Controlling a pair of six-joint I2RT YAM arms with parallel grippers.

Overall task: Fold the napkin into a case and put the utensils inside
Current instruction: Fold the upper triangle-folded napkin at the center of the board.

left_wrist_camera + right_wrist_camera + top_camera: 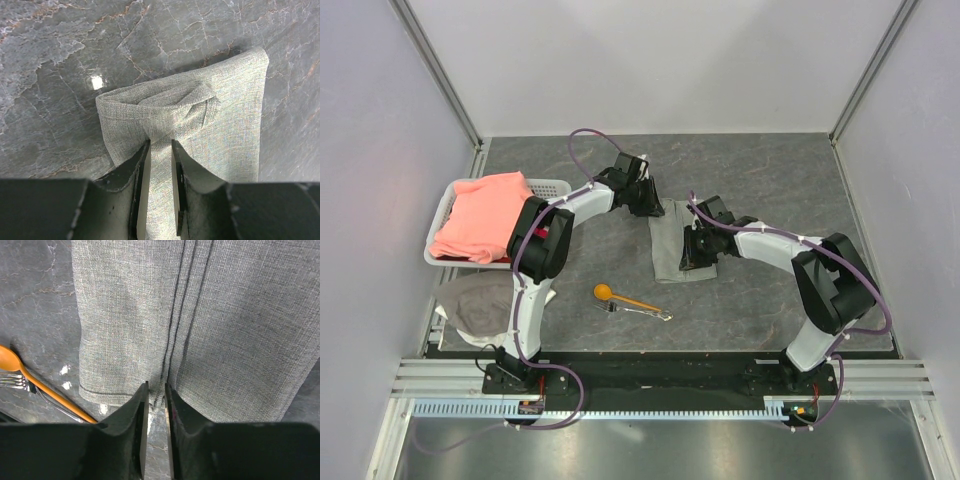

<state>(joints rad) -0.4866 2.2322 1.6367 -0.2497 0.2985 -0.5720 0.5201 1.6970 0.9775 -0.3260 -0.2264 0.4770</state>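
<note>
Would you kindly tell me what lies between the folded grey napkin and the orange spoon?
Nothing lies there. Only bare dark stone tabletop separates the napkin from the spoon. This shows best in the right wrist view, and also from the top.

No text, label, brand, number or sign can be read in any of the three views.
</note>
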